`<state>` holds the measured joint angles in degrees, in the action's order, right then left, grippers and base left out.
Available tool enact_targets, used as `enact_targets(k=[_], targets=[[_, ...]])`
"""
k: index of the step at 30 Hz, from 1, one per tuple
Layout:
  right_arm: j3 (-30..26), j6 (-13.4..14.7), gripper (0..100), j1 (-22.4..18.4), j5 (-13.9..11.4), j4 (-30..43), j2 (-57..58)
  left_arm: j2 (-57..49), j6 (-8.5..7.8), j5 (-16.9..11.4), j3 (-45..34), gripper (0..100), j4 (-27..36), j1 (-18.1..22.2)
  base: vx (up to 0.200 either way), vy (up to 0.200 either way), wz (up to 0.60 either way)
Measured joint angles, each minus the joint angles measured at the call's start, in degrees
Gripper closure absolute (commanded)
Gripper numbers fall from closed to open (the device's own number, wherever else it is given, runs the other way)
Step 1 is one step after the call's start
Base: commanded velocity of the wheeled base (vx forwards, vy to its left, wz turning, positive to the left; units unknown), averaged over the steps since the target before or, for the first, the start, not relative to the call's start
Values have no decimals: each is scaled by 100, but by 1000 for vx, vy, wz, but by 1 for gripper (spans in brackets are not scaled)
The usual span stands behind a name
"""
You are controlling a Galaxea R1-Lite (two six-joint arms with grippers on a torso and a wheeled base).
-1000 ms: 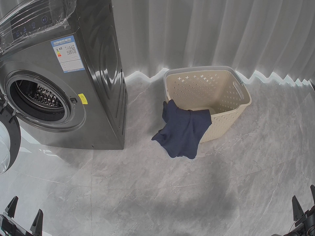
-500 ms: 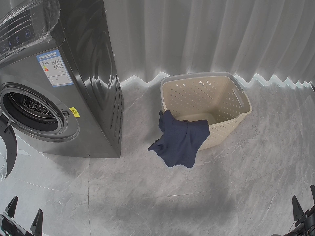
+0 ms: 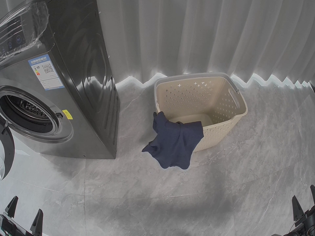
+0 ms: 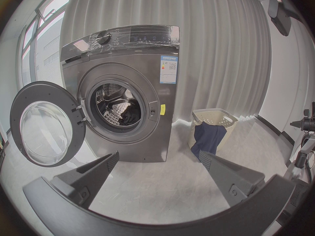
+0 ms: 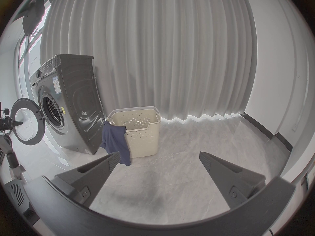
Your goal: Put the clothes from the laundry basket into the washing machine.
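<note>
1 navy garment (image 3: 174, 141) drapes over the near rim of the laundry basket (image 3: 190, 75), well ahead between the left gripper (image 3: 26, 205) and right gripper (image 3: 303, 194), both wide open, empty.

Floor (image 3: 170, 200): washing machine (image 3: 75, 92); laundry basket (image 3: 220, 135)

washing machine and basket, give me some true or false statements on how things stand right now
1. The washing machine has its door open. True.
2. The blue garment lies wholly inside the basket. False: it hangs over the basket's rim, down the outside.
3. The left gripper holds the garment. False: its jaws are open and empty, away from the basket.
4. Some clothes already lie in the drum. True.
</note>
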<state>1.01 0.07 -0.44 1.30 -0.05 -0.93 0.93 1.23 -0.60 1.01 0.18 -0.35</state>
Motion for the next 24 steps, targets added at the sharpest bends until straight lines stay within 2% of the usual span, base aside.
enact_targets(k=[19, 24], targets=[[39, 50, 0, -5, -44, -106, 0, 0, -6, -18, 0, 0, 0, 0, 0, 0, 0], [581, 83, 0, 65, -208, -117, -107, 0, -6, -18, 0, 0, 0, 0, 200, 0, 0]])
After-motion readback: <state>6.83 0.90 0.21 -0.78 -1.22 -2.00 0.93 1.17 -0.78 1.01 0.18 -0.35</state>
